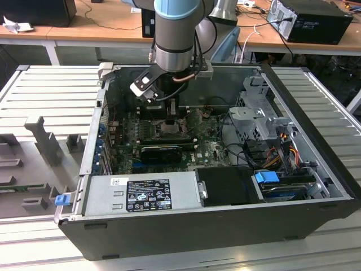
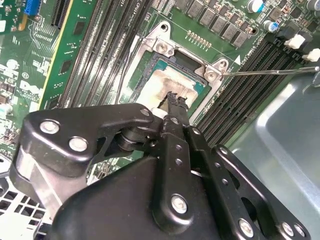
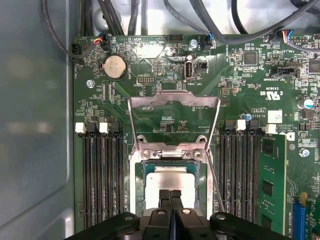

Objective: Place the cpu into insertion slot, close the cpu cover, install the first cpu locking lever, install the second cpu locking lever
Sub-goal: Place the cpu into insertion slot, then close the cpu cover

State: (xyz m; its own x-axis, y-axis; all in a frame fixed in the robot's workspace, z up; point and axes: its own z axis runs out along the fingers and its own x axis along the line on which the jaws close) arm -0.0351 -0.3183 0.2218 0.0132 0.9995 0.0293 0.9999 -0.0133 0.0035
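The cpu (image 3: pixel 172 176) lies flat in the insertion slot (image 3: pixel 145 185), its pale metallic face up; it also shows in the second wrist view (image 2: pixel 165 80). My gripper (image 3: pixel 170 193) is shut, its two black fingertips pressed together right over the cpu's near edge, with nothing between them. In the second wrist view the gripper (image 2: pixel 172 96) points down at the chip. The cpu cover (image 3: pixel 172 98) stands swung open behind the slot, the board showing through its window. A thin metal locking lever (image 3: pixel 215 180) stands free beside the socket. In the exterior view the gripper (image 1: pixel 170 116) hangs just above the slot (image 1: pixel 169 129).
Rows of black memory slots (image 3: pixel 102 175) flank the socket, with a green memory module (image 3: pixel 272 185) on one side. The grey case wall (image 2: pixel 280 135) is close. Cables (image 3: pixel 225 30), a dark card (image 1: pixel 161 151), the power supply (image 1: pixel 141 195) and a drive cage (image 1: pixel 256 116) crowd the case.
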